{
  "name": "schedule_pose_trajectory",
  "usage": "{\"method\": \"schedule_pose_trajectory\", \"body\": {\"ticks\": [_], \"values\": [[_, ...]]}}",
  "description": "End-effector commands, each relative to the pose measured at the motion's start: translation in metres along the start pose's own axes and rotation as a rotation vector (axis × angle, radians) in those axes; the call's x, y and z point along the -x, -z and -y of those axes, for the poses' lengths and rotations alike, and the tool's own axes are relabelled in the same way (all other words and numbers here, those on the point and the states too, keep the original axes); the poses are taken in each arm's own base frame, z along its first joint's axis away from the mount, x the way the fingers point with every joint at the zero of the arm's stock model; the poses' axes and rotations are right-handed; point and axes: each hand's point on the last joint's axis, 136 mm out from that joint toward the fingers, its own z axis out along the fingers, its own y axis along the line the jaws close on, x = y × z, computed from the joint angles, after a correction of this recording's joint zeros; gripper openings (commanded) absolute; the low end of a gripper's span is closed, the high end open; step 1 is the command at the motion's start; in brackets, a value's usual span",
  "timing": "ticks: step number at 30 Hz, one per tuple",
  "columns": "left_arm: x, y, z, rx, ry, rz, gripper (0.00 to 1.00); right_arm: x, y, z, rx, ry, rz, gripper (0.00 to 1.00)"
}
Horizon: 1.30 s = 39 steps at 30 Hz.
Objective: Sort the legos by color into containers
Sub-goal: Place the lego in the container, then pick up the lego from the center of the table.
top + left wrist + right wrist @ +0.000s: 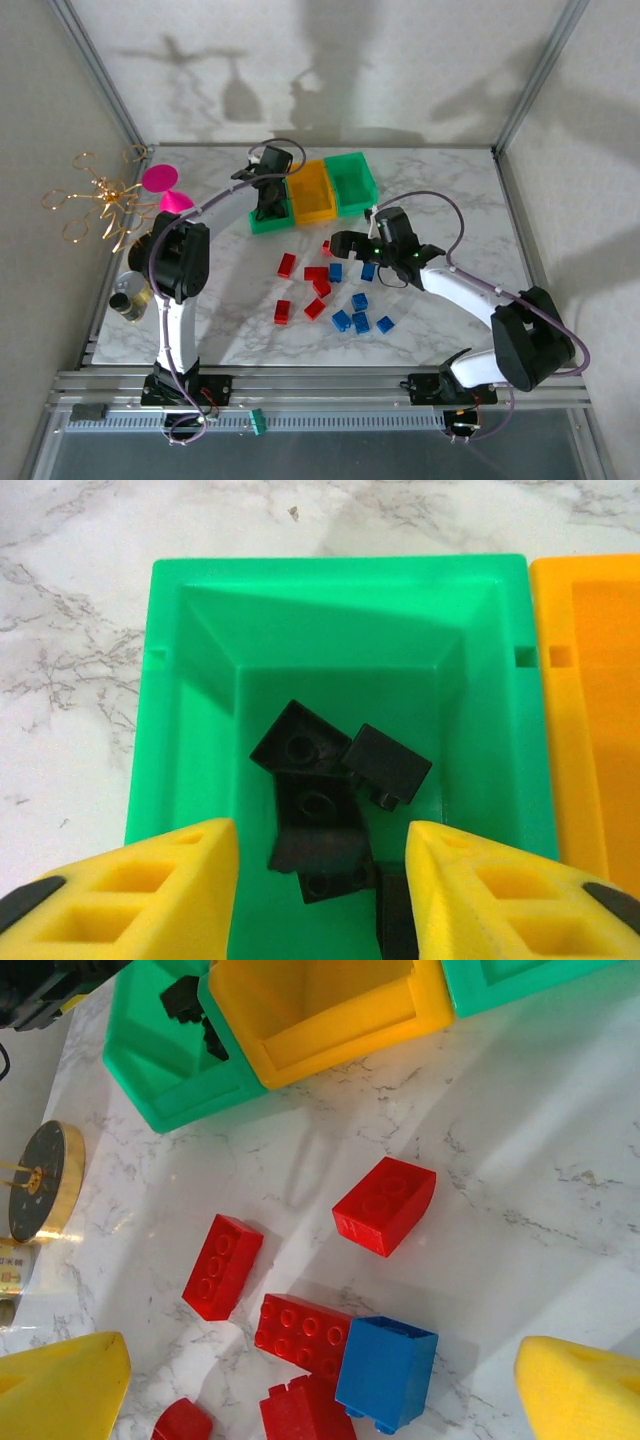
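My left gripper (268, 195) hangs over the left green container (266, 224), its yellow fingers apart and holding nothing. In the left wrist view that gripper (322, 880) sits above the green bin (340, 572), where several black legos (310, 745) lie; one looks blurred between the fingers. My right gripper (340, 243) is open above the loose legos. In the right wrist view it (320, 1372) straddles a blue lego (385, 1370) that touches a red two-by-four lego (295, 1328). Further red legos (385, 1205) (222, 1265) lie close by. The orange-yellow container (312, 192) and the right green one (352, 180) adjoin the first.
Red legos (287, 265) and blue legos (360, 320) are scattered across the middle of the marble table (450, 190). A pink goblet toy (165, 185), a gold wire ornament (100, 195) and a small can (130, 297) stand at the left edge. A black-and-gold disc (40, 1180) lies left of the bins.
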Motion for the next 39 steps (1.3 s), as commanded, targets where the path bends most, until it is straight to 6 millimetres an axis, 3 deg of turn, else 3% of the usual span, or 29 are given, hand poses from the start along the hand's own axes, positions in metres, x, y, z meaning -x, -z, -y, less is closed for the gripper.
{"method": "schedule_pose_trajectory", "body": {"ticks": [1,6,10,22,27,32,39], "values": [[0.018,0.023,0.0,-0.03,-0.004,0.031,0.5,0.011,-0.001,-0.004,-0.024,0.037,0.014,0.99],[0.018,0.058,-0.001,-0.137,0.042,0.039,0.56,0.01,-0.007,-0.005,-0.126,0.082,-0.009,0.99],[0.001,0.089,-0.006,-0.237,0.066,0.03,0.61,0.005,-0.015,-0.004,-0.218,0.103,-0.046,0.99],[-0.095,0.143,-0.012,-0.442,0.054,-0.078,0.78,0.004,-0.053,0.01,-0.372,0.036,-0.07,0.94],[-0.121,0.157,-0.018,-0.474,0.056,-0.077,0.9,0.005,-0.077,0.01,-0.365,-0.011,-0.068,0.85],[-0.136,0.159,-0.027,-0.488,0.079,-0.076,0.99,0.002,-0.094,0.025,-0.438,-0.053,-0.064,0.76],[-0.144,0.156,-0.033,-0.489,0.125,-0.061,1.0,-0.001,-0.112,0.03,-0.466,-0.073,-0.069,0.7]]}}
